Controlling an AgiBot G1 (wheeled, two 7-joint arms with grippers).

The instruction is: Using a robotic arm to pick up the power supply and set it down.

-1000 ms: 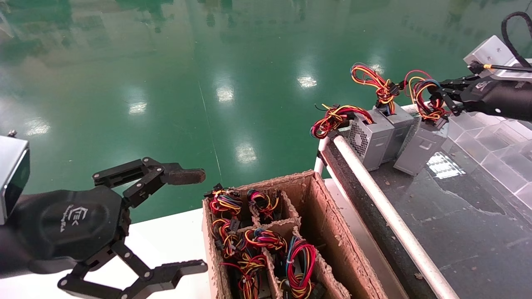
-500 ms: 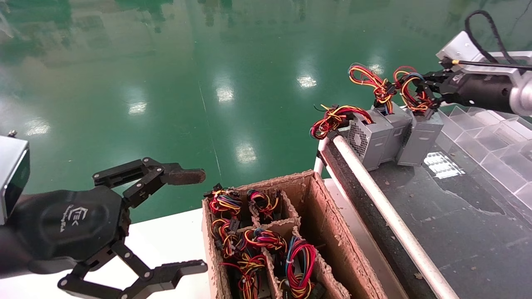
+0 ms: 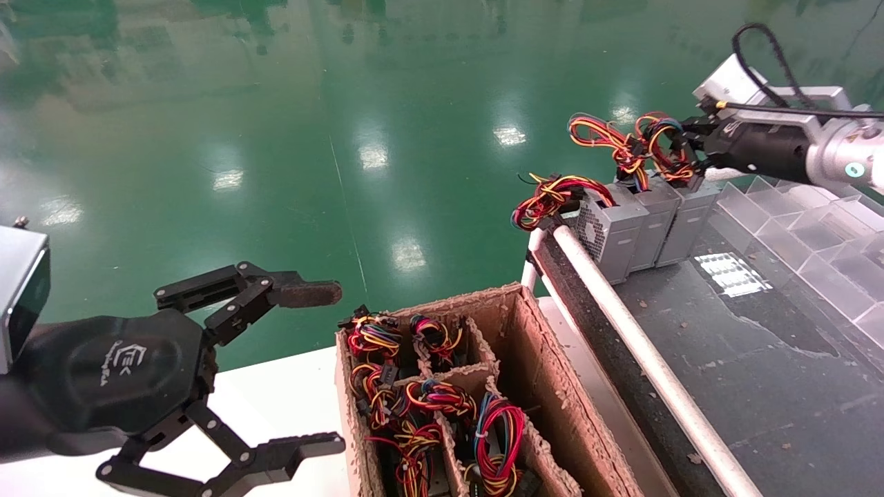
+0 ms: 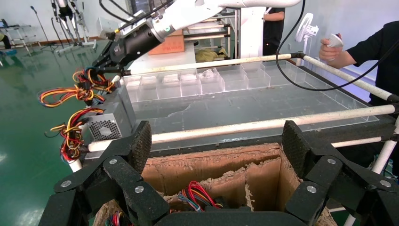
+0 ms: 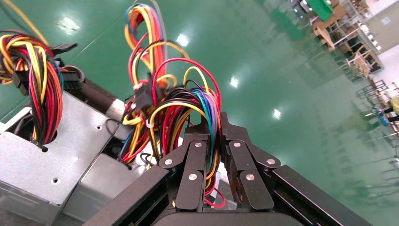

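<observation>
Power supply, small grey metal box (image 3: 684,224) | stands on table below right claw (image 3: 680,147), long axis upright | claw clamped on its wire bundle (image 5: 188,113) | left claw (image 3: 314,366) spread wide, well apart

Grey power supply (image 3: 685,224), red-yellow-blue-black wires (image 3: 664,148); green floor (image 3: 276,138).

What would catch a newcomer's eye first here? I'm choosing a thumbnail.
The bright wire bundle pinched in the right gripper atop the power supply, at the far corner of the dark table beside two more grey boxes. Then the left gripper, spread open up close, above a cardboard box crammed with coloured wires.
</observation>
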